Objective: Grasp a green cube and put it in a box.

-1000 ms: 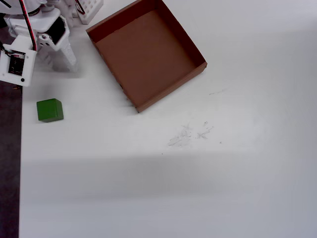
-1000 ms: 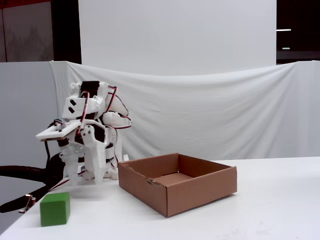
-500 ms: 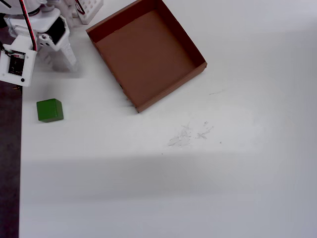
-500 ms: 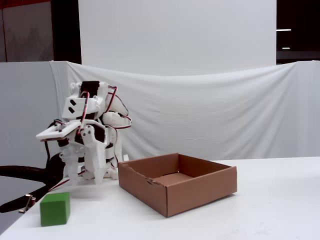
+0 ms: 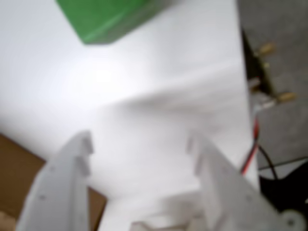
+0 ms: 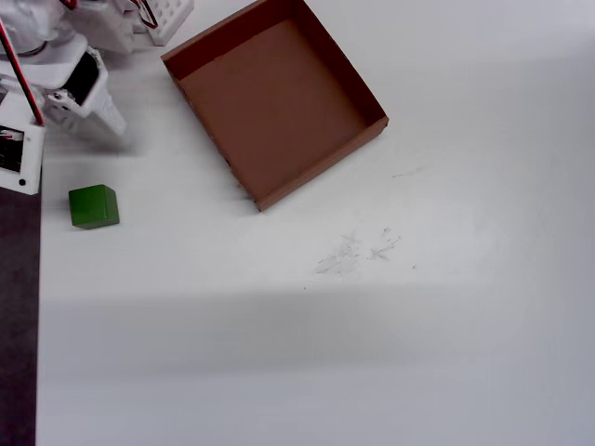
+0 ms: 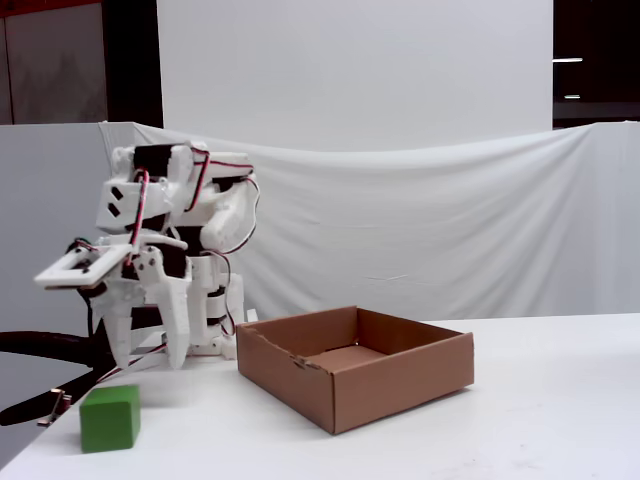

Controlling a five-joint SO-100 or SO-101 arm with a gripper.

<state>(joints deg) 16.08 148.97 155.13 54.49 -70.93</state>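
Observation:
The green cube [image 6: 93, 206] sits on the white table near its left edge in the overhead view, and low at the left in the fixed view [image 7: 110, 418]. The brown cardboard box [image 6: 279, 98] lies to its upper right, with nothing in it [image 7: 355, 378]. My gripper [image 7: 148, 362] hangs open above the table, just behind the cube, fingers pointing down. In the wrist view the gripper [image 5: 139, 142] holds nothing between its white fingers; the cube [image 5: 110, 17] is ahead at the top edge, and a corner of the box [image 5: 14, 163] shows at the lower left.
A white gridded object [image 6: 167, 14] stands at the top left beside the arm's base. The table's left edge meets a dark strip [image 6: 19, 325] close to the cube. Faint scuff marks [image 6: 358, 251] lie mid-table. Red and black wires [image 5: 255, 144] run off the table's edge.
The arm has swung left in the overhead and fixed views, bringing the open gripper nearer the cube. The cube and the box have not moved.

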